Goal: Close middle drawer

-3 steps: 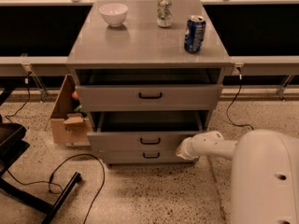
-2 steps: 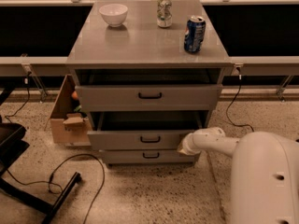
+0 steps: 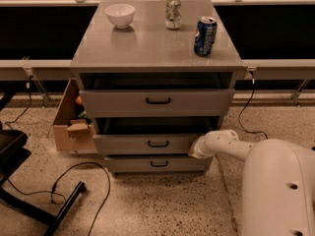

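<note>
The grey cabinet [image 3: 157, 48] has three drawers. The middle drawer [image 3: 147, 143] has a flat grey front and a small black bar handle [image 3: 158, 143]. It stands slightly out from the cabinet, with a dark gap above its front. My white arm [image 3: 231, 144] reaches in from the right, and my gripper [image 3: 195, 148] is against the right end of the middle drawer's front. The top drawer [image 3: 157, 102] also stands out a little. The lowest drawer [image 3: 158, 164] sits below.
A white bowl [image 3: 119, 14], a silver can [image 3: 173, 12] and a blue can [image 3: 204, 35] stand on the cabinet top. A cardboard box [image 3: 71, 124] sits left of the cabinet. A black cable [image 3: 78, 181] and a chair base [image 3: 19, 181] lie on the floor at left.
My arm has pushed forward and the middle drawer has slid further into the cabinet; the gap above its front is narrower.
</note>
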Available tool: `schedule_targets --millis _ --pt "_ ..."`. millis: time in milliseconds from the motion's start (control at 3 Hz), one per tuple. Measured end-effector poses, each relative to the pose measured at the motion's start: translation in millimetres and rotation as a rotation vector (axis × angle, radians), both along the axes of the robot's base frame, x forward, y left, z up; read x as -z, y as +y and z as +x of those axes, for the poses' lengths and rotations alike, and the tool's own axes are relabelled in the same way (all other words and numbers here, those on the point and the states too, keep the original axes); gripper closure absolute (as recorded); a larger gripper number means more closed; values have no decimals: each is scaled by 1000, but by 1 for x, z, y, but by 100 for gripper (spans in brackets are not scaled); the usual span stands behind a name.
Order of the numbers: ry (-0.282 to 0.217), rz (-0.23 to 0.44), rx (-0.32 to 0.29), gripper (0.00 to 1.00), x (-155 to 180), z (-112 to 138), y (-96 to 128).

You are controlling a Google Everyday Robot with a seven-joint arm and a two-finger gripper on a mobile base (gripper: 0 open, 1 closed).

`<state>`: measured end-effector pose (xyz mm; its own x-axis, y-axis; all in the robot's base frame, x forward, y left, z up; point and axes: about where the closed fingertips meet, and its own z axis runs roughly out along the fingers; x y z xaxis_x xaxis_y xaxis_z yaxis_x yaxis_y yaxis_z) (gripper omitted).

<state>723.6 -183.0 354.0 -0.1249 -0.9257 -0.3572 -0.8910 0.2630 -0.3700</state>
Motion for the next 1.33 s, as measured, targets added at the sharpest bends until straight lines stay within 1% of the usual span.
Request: schedule_targets --millis 333,1333 --pt "-7 -4 -1 74 -3 3 -2" --pt "-7 -4 -1 4 -3 3 -2"
